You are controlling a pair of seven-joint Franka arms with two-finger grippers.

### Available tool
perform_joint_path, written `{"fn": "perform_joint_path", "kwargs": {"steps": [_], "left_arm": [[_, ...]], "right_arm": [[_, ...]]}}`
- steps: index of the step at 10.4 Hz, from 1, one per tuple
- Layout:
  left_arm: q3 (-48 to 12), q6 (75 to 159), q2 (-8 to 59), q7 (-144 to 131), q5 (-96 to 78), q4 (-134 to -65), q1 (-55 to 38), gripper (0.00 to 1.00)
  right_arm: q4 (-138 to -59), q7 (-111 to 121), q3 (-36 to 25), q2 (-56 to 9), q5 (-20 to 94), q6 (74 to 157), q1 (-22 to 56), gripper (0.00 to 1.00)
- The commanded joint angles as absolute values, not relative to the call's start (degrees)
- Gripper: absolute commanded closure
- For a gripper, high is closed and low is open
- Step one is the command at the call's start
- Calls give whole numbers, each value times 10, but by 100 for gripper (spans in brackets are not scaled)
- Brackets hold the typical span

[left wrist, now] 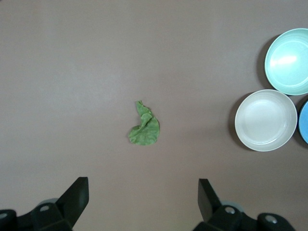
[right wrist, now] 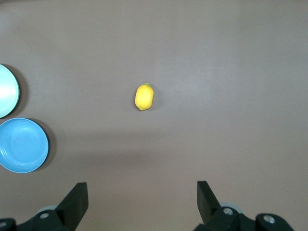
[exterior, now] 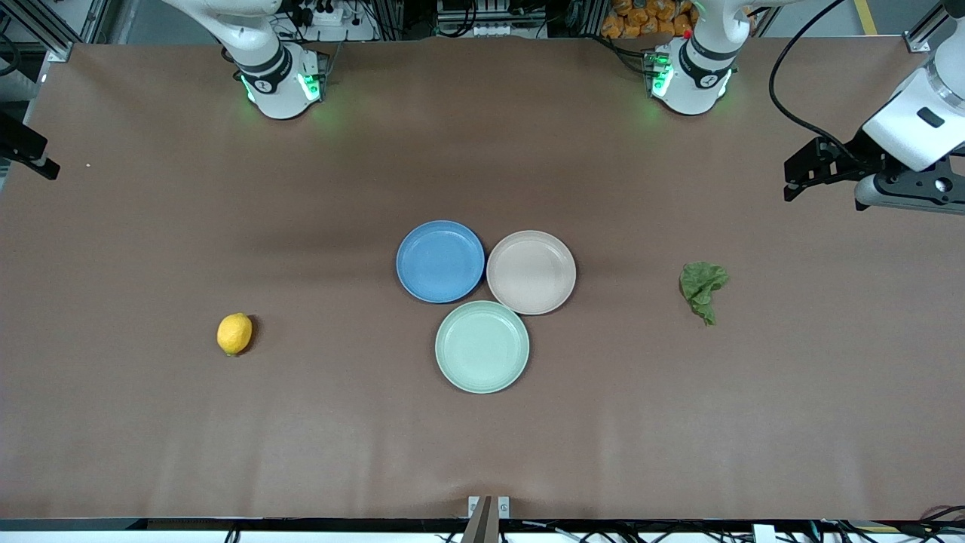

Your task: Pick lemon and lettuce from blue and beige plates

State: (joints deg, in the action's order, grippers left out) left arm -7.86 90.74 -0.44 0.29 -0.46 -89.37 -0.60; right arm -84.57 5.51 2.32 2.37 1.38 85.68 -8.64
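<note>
The lemon lies on the bare table toward the right arm's end, apart from the plates; it also shows in the right wrist view. The lettuce lies on the table toward the left arm's end, and shows in the left wrist view. The blue plate and the beige plate sit side by side at mid-table, both empty. My left gripper is open and empty, high over the table at the left arm's end. My right gripper is open and empty, high over the right arm's end.
An empty mint-green plate touches the blue and beige plates, nearer to the front camera. The brown table surface is wide and flat around them.
</note>
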Motion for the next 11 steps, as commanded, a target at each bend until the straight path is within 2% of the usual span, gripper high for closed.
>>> {"fn": "perform_joint_path", "kwargs": {"steps": [1, 11], "left_arm": [[-57, 895, -23, 4, -18, -910, -15, 0], [-51, 889, -19, -54, 11, -895, -23, 0]], "right_arm": [[-841, 33, 34, 22, 4, 860, -93, 0], [-846, 38, 33, 21, 6, 854, -93, 0]]}}
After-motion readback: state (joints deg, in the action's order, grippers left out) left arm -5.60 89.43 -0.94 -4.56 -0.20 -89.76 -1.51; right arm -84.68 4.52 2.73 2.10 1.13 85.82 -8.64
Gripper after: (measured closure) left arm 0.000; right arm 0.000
